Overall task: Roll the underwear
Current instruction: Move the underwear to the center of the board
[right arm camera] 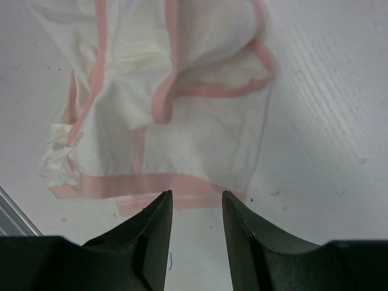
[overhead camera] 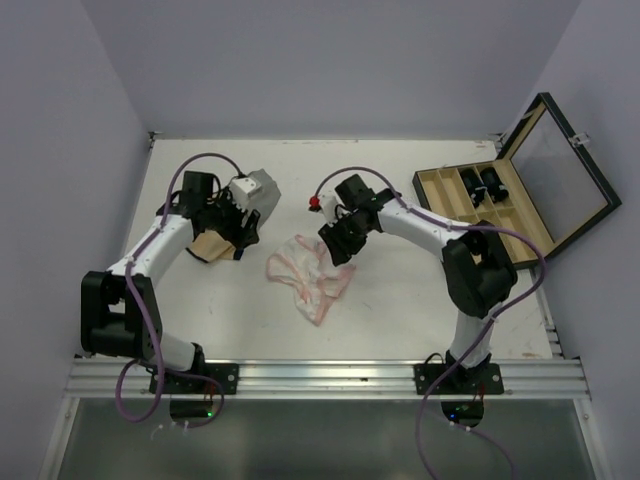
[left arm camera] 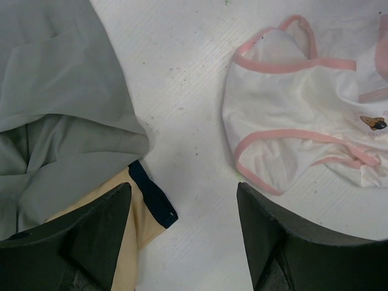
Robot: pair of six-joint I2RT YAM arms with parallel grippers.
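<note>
The underwear (overhead camera: 308, 275) is thin white fabric with pink trim, lying crumpled and partly spread on the table's middle. It also shows in the left wrist view (left arm camera: 300, 130) and the right wrist view (right arm camera: 163, 103). My left gripper (overhead camera: 243, 238) is open and empty, over bare table between the cloths and the underwear (left arm camera: 182, 200). My right gripper (overhead camera: 337, 248) is closing, still empty, its tips just short of the underwear's pink-trimmed far edge (right arm camera: 196, 203).
A grey cloth (overhead camera: 252, 192) lies at the back left, partly over a tan cloth (overhead camera: 211, 247) with a dark blue edge (left arm camera: 154, 197). An open black case (overhead camera: 520, 195) with wooden compartments stands at the right. A small red thing (overhead camera: 313, 205) is fixed to the back of the right gripper.
</note>
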